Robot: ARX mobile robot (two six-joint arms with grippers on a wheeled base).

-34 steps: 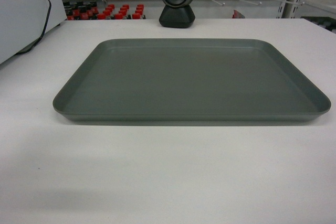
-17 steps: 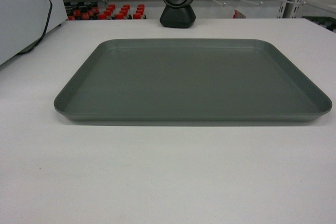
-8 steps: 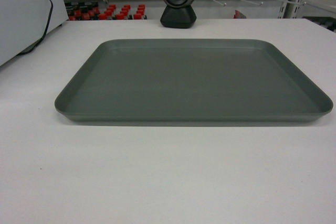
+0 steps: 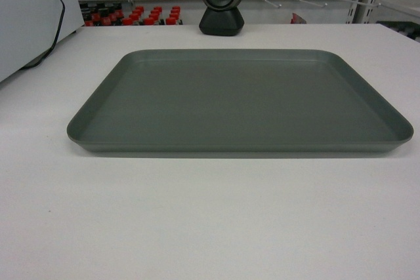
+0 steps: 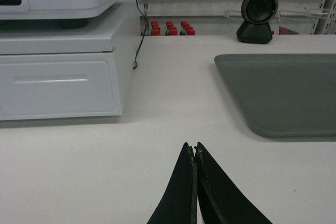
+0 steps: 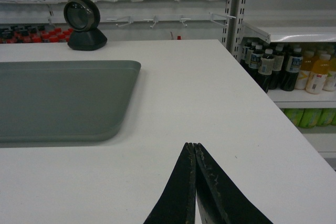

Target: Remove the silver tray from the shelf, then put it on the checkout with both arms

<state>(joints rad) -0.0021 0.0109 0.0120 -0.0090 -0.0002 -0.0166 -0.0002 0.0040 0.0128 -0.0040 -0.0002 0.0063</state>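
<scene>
Head view: silver tray (image 4: pixel 239 100) lies flat, long axis left-right.

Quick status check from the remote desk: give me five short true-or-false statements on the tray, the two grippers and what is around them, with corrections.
1. The silver tray lies flat on the checkout. True.
2. The left gripper is clamped on the tray's rim. False: it is shut on nothing, over bare tabletop, clear of the tray.
3. The right gripper is shut and holds nothing. True.
4. A bottle stands on the tray. False: its surface is bare.
5. The black scanner stands on the tray. False: it stands on the checkout beyond the tray's far edge.
</scene>
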